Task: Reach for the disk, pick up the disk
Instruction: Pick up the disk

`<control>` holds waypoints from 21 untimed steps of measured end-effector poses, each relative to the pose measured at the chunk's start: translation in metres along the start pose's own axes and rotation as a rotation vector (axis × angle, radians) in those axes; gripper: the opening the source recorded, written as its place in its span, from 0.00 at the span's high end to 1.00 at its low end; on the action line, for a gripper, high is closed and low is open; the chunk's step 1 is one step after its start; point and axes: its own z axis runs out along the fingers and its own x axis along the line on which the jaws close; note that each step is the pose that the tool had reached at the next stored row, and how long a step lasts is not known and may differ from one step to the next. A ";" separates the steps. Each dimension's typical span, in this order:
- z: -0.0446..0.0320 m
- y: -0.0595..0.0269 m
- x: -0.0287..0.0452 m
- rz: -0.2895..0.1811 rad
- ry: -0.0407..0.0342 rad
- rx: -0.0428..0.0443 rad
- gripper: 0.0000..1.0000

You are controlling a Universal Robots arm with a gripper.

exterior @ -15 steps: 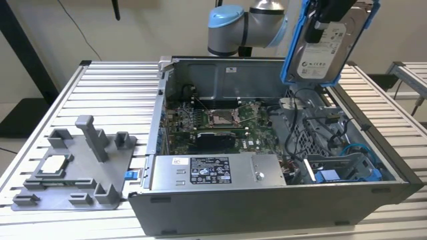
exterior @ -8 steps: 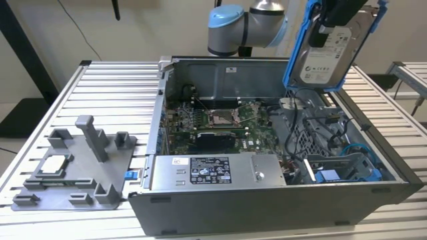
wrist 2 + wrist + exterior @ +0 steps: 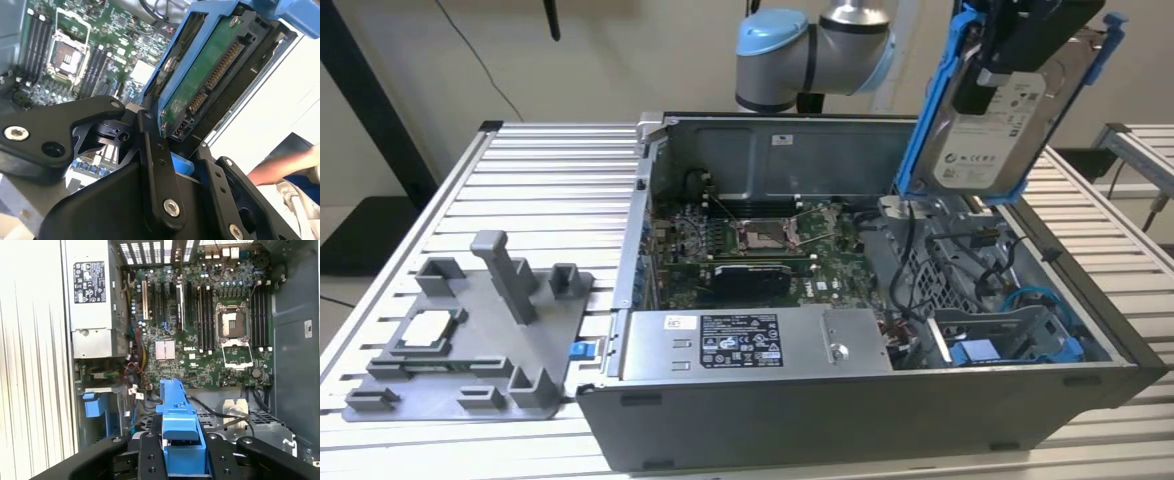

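Note:
The disk (image 3: 987,140), a silver hard drive with a white label in a bright blue carrier, hangs tilted in the air above the open computer case, on the exterior view's right. My gripper (image 3: 983,85) is shut on its upper part, with a black finger (image 3: 977,92) lying across the labelled face. In the second wrist view the disk (image 3: 200,95) shows its green circuit-board side and connectors between the black fingers (image 3: 155,165) of the gripper (image 3: 182,150). In the first wrist view the blue carrier edge of the disk (image 3: 177,425) sits inside the gripper (image 3: 182,452).
The open computer case (image 3: 854,410) lies on a slatted metal table (image 3: 534,180), with motherboard (image 3: 761,240), power supply (image 3: 747,345) and a blue drive bay (image 3: 1014,340) inside. A grey fixture (image 3: 480,340) stands at the exterior view's left. A person's arm (image 3: 285,170) shows in the second wrist view.

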 end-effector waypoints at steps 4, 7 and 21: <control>0.0002 -0.0014 0.0180 0.000 0.0001 -0.0006 1.00; 0.0003 -0.0024 0.0301 0.000 0.0002 -0.0008 1.00; 0.0020 -0.0049 0.0612 0.000 0.0002 -0.0009 1.00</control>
